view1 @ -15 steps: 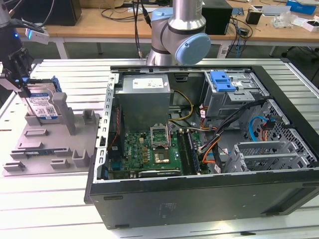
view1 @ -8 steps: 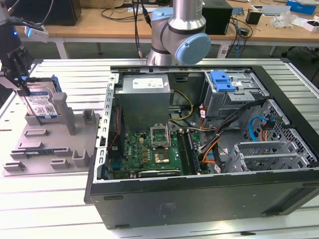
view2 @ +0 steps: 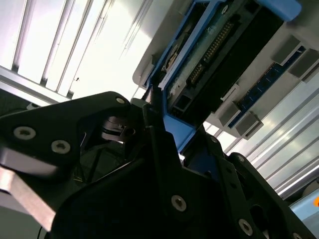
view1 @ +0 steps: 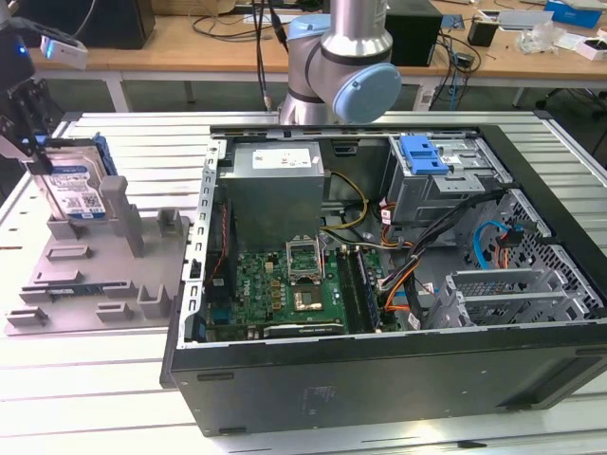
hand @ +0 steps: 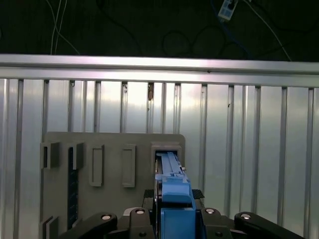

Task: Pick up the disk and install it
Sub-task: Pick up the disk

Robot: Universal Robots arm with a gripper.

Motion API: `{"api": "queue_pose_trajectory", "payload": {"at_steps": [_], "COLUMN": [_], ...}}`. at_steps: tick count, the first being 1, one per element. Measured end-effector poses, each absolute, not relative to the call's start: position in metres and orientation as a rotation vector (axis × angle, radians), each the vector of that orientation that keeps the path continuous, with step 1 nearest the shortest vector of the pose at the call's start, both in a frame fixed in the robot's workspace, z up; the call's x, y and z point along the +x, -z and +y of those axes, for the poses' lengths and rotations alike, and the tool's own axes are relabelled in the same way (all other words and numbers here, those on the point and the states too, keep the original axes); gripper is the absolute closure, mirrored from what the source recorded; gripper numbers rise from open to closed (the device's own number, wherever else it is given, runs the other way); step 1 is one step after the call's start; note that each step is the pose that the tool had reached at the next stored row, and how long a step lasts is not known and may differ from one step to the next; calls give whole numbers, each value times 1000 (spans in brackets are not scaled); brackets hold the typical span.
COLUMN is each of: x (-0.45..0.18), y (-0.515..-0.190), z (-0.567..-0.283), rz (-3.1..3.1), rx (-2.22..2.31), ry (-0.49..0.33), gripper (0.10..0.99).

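I am viewing the open computer case [view1: 379, 379] lying nearest, on the exterior view's right, with its motherboard [view1: 285, 284] facing up. On the exterior view's left, the grey fixture plate [view1: 85, 275] is resting on the ribbed aluminium table [view1: 95, 398]. At the plate's far end the disk [view1: 74, 185] [hand: 169, 164] [view2: 209, 55] is standing upright on edge. The gripper [view1: 38, 152] [hand: 174, 201] [view2: 174, 134] is reaching down over it. In the second wrist view a black finger [view2: 152, 114] is beside the blue carrier bracket. The jaws are opening around the disk, letting it go. I cannot confirm whether its lower edge is seated in the plate's slot. Farther right, a blue latch [view1: 422, 152] is sitting on the grey drive cage [view1: 446, 190]. Beyond it, the arm [view1: 346, 66] is rising before a wooden desk [view1: 190, 38].
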State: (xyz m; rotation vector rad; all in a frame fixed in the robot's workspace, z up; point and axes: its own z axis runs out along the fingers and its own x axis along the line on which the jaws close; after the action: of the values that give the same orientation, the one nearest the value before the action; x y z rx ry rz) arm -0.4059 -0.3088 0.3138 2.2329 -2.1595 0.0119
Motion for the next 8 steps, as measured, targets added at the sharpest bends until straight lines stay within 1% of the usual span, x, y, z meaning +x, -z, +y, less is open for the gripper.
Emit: {"api": "queue_pose_trajectory", "payload": {"at_steps": [8], "x": [-406], "y": [-337], "z": [-309], "rz": [-2159], "rx": [2233], "ry": [-12], "gripper": [718]}}
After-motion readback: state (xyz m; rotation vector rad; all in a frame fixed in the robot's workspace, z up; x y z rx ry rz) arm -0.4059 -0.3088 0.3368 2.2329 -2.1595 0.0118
